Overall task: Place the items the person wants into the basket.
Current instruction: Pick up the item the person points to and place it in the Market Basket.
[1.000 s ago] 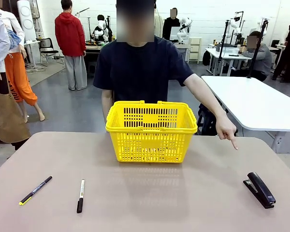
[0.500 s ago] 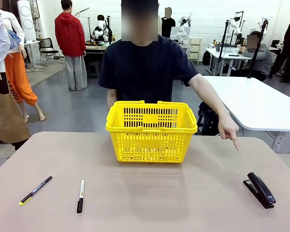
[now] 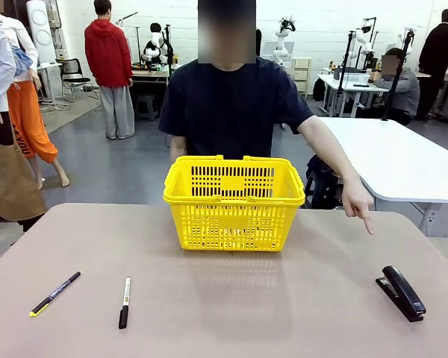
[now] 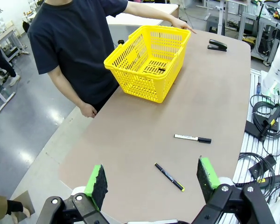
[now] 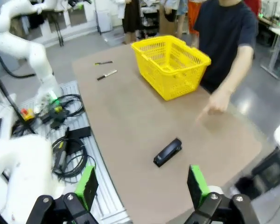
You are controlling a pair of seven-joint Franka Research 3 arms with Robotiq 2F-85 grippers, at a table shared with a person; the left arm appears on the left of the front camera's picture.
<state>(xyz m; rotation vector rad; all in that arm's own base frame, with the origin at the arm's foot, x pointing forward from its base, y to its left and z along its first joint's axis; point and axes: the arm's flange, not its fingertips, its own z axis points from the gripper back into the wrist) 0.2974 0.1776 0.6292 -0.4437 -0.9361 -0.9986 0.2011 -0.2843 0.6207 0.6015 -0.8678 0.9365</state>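
Black stapler [image 3: 401, 293] lies at the right of the worktop [image 3: 231, 306], well apart from the yellow basket [image 3: 234, 199], and the person's finger [image 3: 367, 223] points toward it, so with the left hand [image 4: 152, 176] and right hand [image 5: 141, 183] both wide and empty, the right one likely must reach down and grasp it.

Print on marker pen [image 4: 192, 138] too small; no text legible

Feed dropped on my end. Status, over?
Both open, empty: left gripper, right gripper. Black stapler on table, right of basket; person's hand points toward it. Nothing beside it in the way.
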